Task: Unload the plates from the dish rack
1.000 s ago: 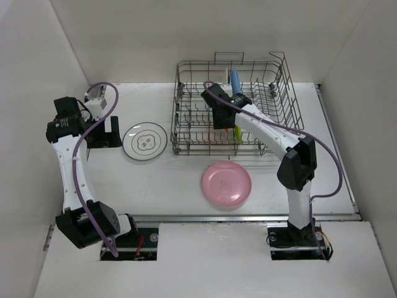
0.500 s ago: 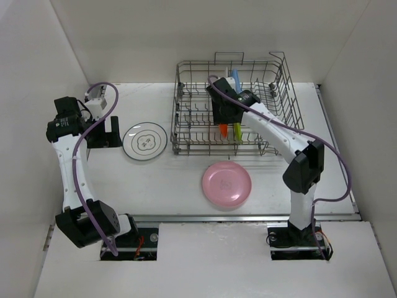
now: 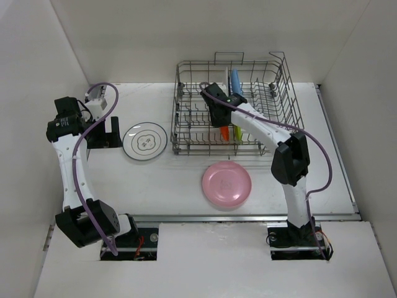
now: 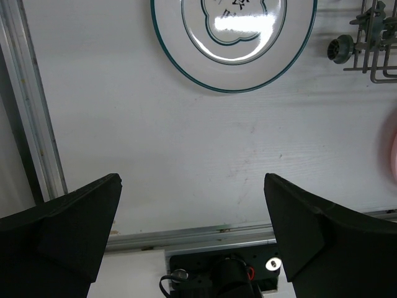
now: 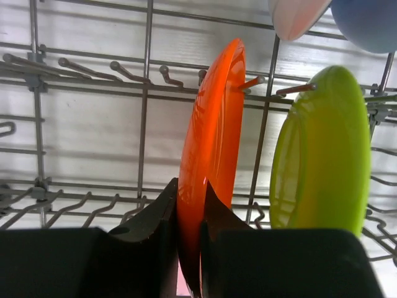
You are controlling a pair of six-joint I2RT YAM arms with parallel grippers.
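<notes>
Pink plate (image 3: 226, 184) and white plate (image 3: 144, 140) are lying unloaded; the right tool (image 5: 189, 205) is clamping the orange plate (image 5: 214, 143). Green plate (image 5: 319, 155) and blue plate (image 3: 235, 79) are waiting in the rack (image 3: 192, 118), left tool (image 4: 191, 180) gaping empty.

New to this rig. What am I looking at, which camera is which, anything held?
Two robot arms are bolted at the near edge of a white table. The overhead picture comes from a fixed camera above and behind them; the other two come from a camera on each wrist, looking past that arm's own hand. The left hand is open and empty over the table, near a white round plate with a dark green rim. A pink round plate lies flat in front of the grey wire dish rack. The right hand reaches into the rack, shut on a small orange plate standing on edge beside a small lime green plate. A light blue plate stands farther back.
</notes>
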